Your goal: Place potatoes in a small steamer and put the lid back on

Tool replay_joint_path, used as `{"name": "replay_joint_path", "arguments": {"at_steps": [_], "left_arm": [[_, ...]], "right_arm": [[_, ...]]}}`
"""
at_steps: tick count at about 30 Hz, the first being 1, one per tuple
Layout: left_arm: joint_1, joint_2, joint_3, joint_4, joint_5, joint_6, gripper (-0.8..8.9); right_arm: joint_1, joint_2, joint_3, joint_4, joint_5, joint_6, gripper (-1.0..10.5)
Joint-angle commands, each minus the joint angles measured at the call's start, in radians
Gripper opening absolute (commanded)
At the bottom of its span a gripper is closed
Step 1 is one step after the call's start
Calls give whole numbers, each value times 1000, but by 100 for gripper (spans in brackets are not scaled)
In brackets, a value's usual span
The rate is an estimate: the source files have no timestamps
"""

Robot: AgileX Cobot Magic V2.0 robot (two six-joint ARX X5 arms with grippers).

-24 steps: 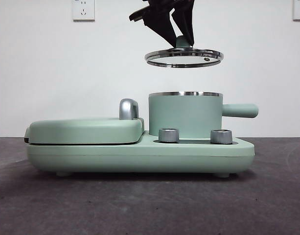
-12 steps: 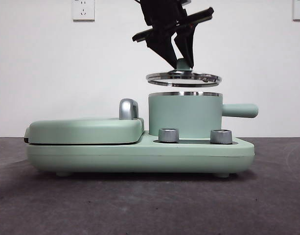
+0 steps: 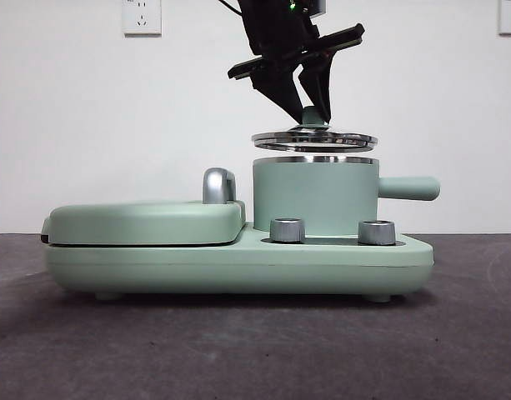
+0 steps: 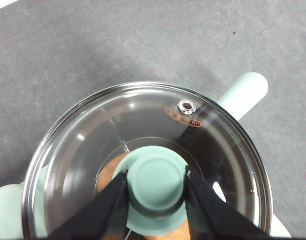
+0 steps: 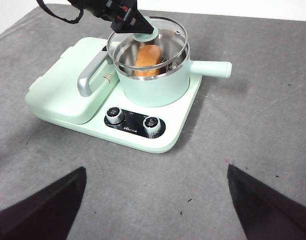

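The glass lid (image 3: 314, 140) with its steel rim hangs just above the small steamer (image 3: 315, 200), a thin gap showing between the two rims. My left gripper (image 3: 313, 112) comes down from above and is shut on the lid's mint-green knob (image 4: 156, 175). The brown-orange potato (image 5: 148, 60) lies inside the steamer and shows through the glass (image 4: 110, 172). The steamer's straight handle (image 4: 242, 92) sticks out to one side. My right gripper (image 5: 155, 200) stands open and holds nothing, back over the grey table in front of the appliance.
The steamer sits on a mint-green base (image 3: 238, 267) with two metal dials (image 3: 288, 230) (image 3: 377, 232). Beside it lies the flat griddle cover (image 3: 147, 221) with a chrome handle (image 3: 219, 185). A white wall stands behind.
My left gripper has lowered the lid from well above the steamer to just over its rim. The steamer, base and right arm have not moved.
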Motion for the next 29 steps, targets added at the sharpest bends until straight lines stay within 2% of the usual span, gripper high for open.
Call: {"name": "replay_joint_path", "arguments": {"at_steps": [1, 16, 29], "left_arm": [[-1, 38, 40, 18, -4, 1, 9], [-1, 53, 40, 11, 26, 14, 9], [1, 74, 40, 8, 26, 72, 9]], "right_arm": [[5, 4, 8, 6, 4, 13, 450], [5, 4, 8, 7, 5, 13, 450], [5, 4, 8, 6, 4, 14, 450]]}}
